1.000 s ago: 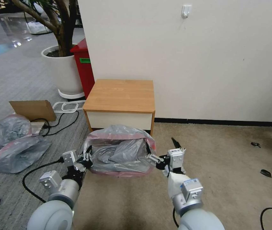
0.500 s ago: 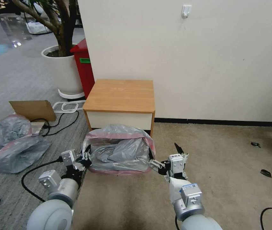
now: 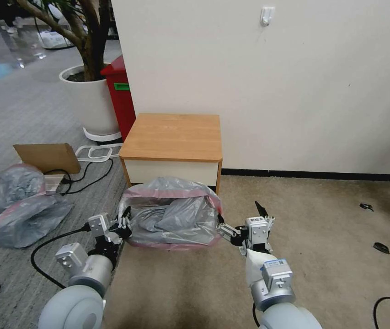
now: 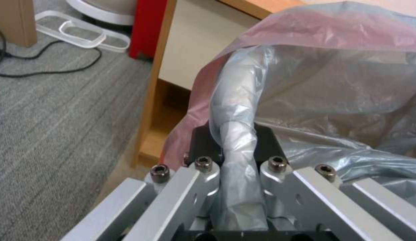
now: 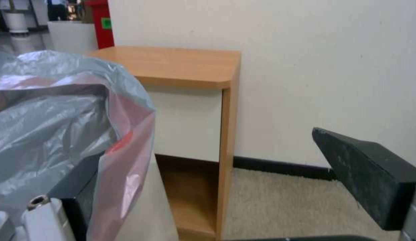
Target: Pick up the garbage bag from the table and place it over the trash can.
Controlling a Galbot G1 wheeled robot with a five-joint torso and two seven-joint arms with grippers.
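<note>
My left gripper (image 3: 124,223) pinches the garbage bag (image 3: 172,214) rim; my right gripper (image 3: 243,221) is spread wide, one finger (image 5: 78,190) inside the bag, before the table (image 3: 172,137).

Garbage bag stretched open over the trash can, in front of the table.

The garbage bag (image 3: 173,214), thin crinkly grey plastic with a pink-red rim band, sat just below the centre of the head view, its mouth spread wide and its limp middle sagging inward. The trash can (image 5: 147,204) beneath was almost wholly covered; a cream-white strip of its wall showed under the bag's edge in the right wrist view. Directly above it in frame stood the table (image 3: 173,137), orange-brown wood with a white drawer front, against the wall.
</note>
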